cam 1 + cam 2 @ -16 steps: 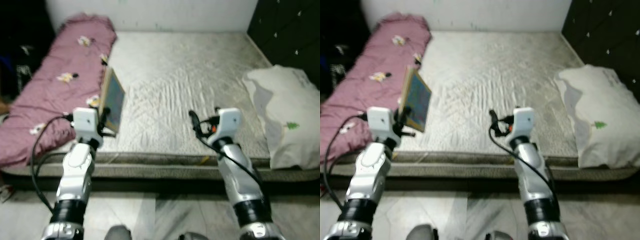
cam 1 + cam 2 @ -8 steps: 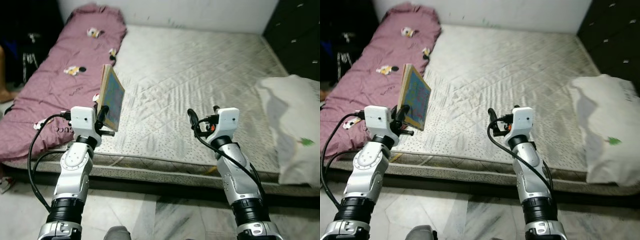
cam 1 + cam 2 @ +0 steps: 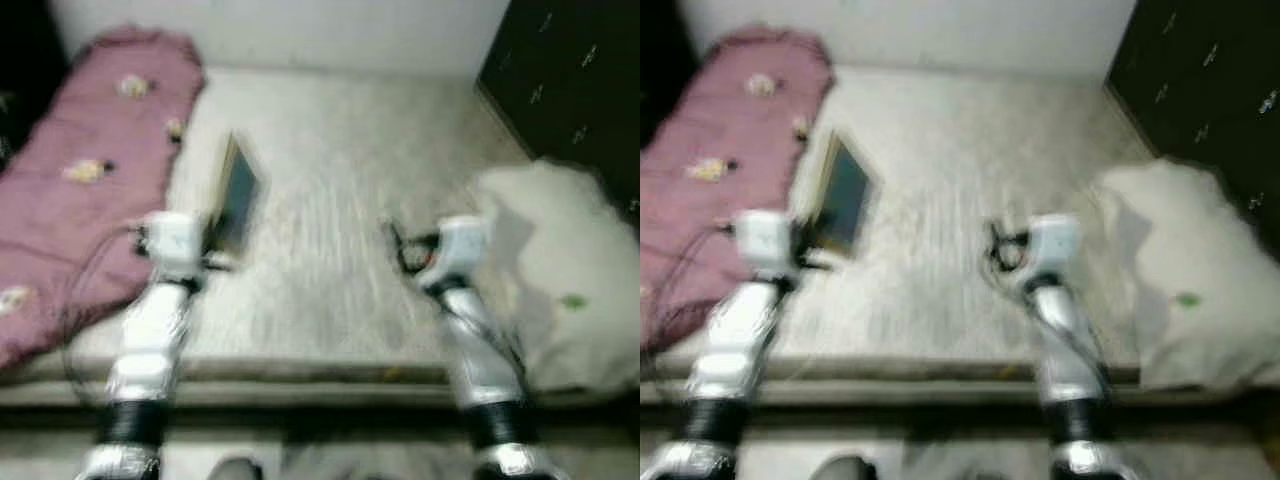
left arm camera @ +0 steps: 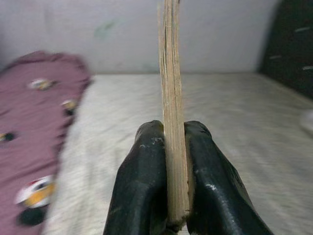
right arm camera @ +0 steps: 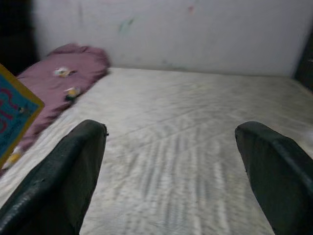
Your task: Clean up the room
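Head views blurred, likely camera in motion; robot stands at the near edge of a bed, bare grey mattress running to the far wall; left hand clenched on a thin book, fingers pressed against both faces of its lower edge, book upright and edge-on to the wrist camera; in the head views the book is raised above the left part of the mattress, teal cover with a tan border, touching nothing but the hand; right hand spread wide and holding nothing, poised over the middle of the mattress, book's teal corner visible off to its side; pink quilt with small printed figures lies bunched along the left side of the bed, from near to far; white pillow sits at the right edge, beside a dark headboard on the far right; progress, as a judgement: one item is picked up but not yet put anywhere, so that step is half done; no shelf or worktop for the book in sight, destination cannot be told; quilt not folded, pillow lying askew; most of the tidying appears left to do.
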